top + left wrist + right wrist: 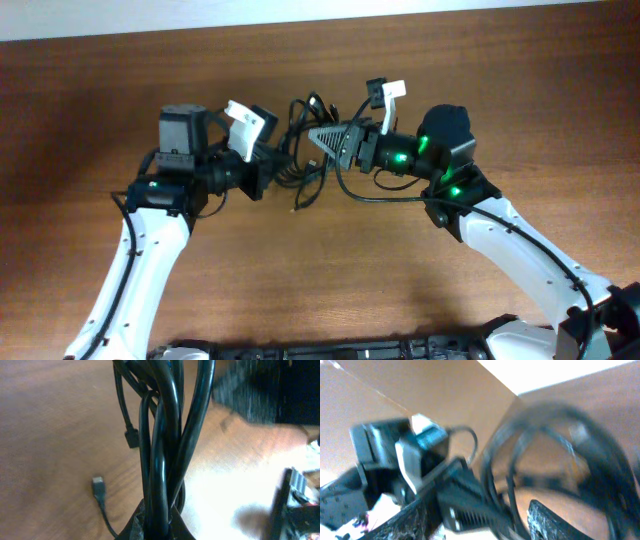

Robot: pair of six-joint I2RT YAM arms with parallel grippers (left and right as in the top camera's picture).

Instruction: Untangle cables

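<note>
The cables [300,150] are a knot of thin black cords held up between my two grippers over the wooden table. My left gripper [272,160] is shut on several strands, which rise from its jaws [160,525] in the left wrist view as a thick bundle [162,450]. A metallic-tipped plug [98,484] and a black plug [131,438] hang loose beside it. My right gripper [316,140] faces the knot from the right. In the blurred right wrist view its fingers [480,520] are spread wide, with cable loops [545,450] passing between them.
The wooden table [330,260] lies all round the knot. One cable end [297,205] trails toward the table just in front. The left gripper's body [420,460] is close in front of the right wrist camera. It shows dark and blurred.
</note>
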